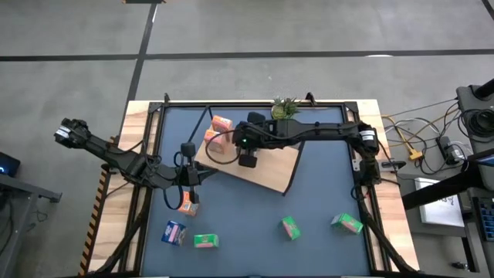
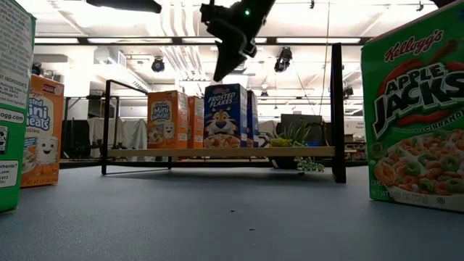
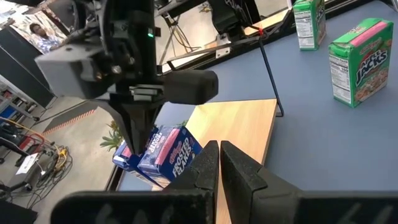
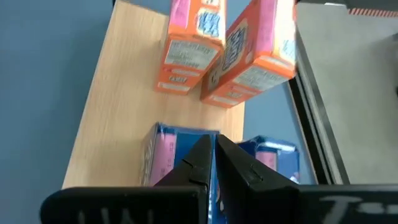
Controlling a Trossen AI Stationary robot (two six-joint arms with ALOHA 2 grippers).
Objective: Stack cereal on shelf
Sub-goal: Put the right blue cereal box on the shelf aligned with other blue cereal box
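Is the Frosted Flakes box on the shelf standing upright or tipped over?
Upright. In the low view the Frosted Flakes box stands tall on the shelf, print reading level, beside the orange boxes.

Bench (image 1: pixel 324 185): dark blue top inside a light-wood border.
On bench: shelf (image 1: pixel 266 171), three green boxes (image 1: pixel 291 228), one blue box (image 1: pixel 174 232), one orange box (image 1: pixel 187 205), small plant (image 1: pixel 285 107).
On shelf: two orange boxes (image 4: pixel 186 46), two blue boxes (image 2: pixel 225 116), upright.
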